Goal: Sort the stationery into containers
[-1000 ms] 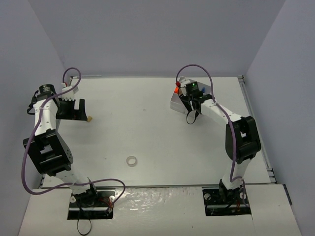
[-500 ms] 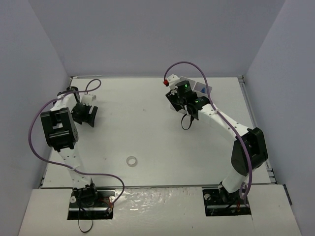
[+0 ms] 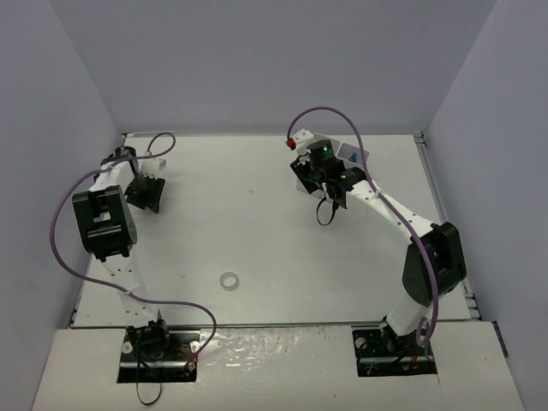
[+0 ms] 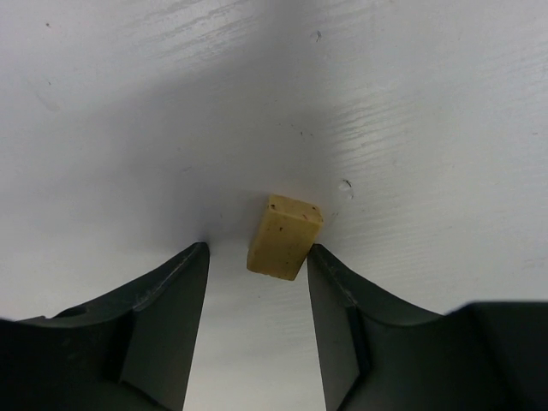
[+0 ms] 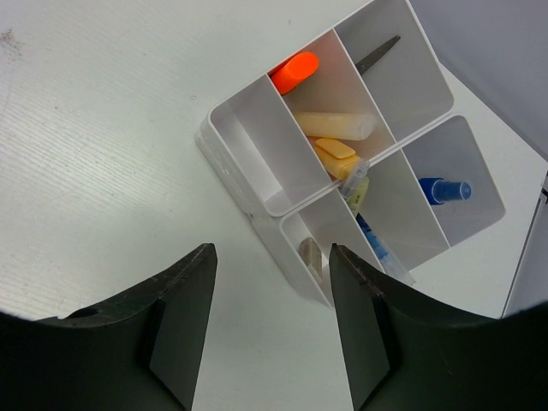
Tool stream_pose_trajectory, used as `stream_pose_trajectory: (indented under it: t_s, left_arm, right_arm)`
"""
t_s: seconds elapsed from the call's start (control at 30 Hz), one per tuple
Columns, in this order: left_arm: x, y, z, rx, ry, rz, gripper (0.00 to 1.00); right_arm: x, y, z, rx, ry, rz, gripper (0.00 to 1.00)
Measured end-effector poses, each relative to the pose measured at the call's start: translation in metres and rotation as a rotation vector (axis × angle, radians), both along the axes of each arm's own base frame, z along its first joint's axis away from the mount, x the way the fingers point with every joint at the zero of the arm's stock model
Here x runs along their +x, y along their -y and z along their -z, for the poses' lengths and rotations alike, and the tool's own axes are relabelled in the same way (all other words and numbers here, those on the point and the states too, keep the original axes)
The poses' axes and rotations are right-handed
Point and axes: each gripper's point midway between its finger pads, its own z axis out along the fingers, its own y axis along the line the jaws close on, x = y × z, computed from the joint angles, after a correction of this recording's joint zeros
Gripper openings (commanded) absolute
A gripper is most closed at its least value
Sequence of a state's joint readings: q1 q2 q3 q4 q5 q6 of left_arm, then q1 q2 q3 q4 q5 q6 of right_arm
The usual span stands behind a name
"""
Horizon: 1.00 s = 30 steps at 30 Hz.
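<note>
Broad white bench under both arms. Far right on it, a divided white tray, seen from the right wrist just ahead of the right pincer, turned cornerwise with its nearest corner lying close before the gap between the fingertips. Fingers of that pincer spread wide, clamped on nothing.

Far left, the left pincer low over the bench, fingers apart and gripping nothing.

Inside the tray: nearest long compartment bare. In the next one, an orange marker cap, a pale yellow bar and a smaller yellow piece just beside the bar. In the far long one, a thin grey stick. In a compartment on the view's right, a blue-capped bottle lying down. In the compartment closest to the fingers, a small greyish block, partly hidden by the wall.

Clear tape ring flat on the bench between the two arms, toward the near edge, well apart from either pincer.

Yellow block resting on the bench just ahead of the left fingertips, in line with the gap, nearer the finger at the view's right; touching that tip or not, cannot tell.
</note>
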<state>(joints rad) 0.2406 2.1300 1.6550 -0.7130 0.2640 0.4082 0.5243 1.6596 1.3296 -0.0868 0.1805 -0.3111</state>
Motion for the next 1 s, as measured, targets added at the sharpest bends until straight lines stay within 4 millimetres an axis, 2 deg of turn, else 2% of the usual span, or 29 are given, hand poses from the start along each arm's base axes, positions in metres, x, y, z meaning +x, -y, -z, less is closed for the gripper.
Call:
stream_pose_trajectory:
  t_s: [0.07,0.13,0.2,0.47,0.53,0.6,0.63,0.7,0.77,0.83,0.93,1.0]
  left_arm:
    - [0.002,0.001,0.0,0.001,0.006,0.003,0.41]
    - [0.002,0.001,0.0,0.001,0.008,0.004,0.26]
    - [0.004,0.002,0.0,0.0,0.013,0.004,0.0]
    - [0.007,0.008,-0.002,-0.034,0.038,0.003,0.0]
    - [0.004,0.016,-0.004,-0.074,0.046,0.008,0.0]
    - [0.002,0.031,-0.016,-0.15,0.067,0.019,0.0]
    - [0.001,0.04,-0.029,-0.194,0.086,0.024,0.0]
    - [0.002,0.055,-0.067,-0.254,0.162,0.041,0.0]
    - [0.002,0.067,-0.112,-0.285,0.263,0.074,0.0]
    - [-0.002,0.085,-0.17,-0.291,0.396,0.137,0.0]
    - [-0.024,0.128,-0.254,-0.281,0.602,0.296,0.0]
    - [-0.045,0.161,-0.292,-0.277,0.703,0.416,0.0]
  right_arm:
    - [0.0,0.0,0.0,-0.001,0.0,0.001,0.52]
    - [0.0,0.001,0.0,-0.002,0.001,0.003,0.52]
    - [0.0,0.001,0.0,-0.004,0.002,0.005,0.52]
    - [-0.001,-0.003,-0.001,0.025,-0.005,0.004,0.54]
    - [-0.004,-0.009,-0.001,0.067,-0.016,-0.01,0.56]
    - [-0.008,-0.026,-0.005,0.173,-0.052,-0.045,0.58]
    - [-0.011,-0.039,-0.011,0.247,-0.071,-0.074,0.6]
    - [-0.012,-0.066,-0.035,0.401,-0.079,-0.133,0.64]
    - [-0.014,-0.096,-0.067,0.564,-0.082,-0.193,0.64]
    - [-0.011,-0.129,-0.104,0.709,-0.075,-0.247,0.64]
    - [-0.011,-0.179,-0.156,0.88,-0.051,-0.344,0.64]
    - [-0.018,-0.206,-0.173,0.962,-0.065,-0.391,0.64]
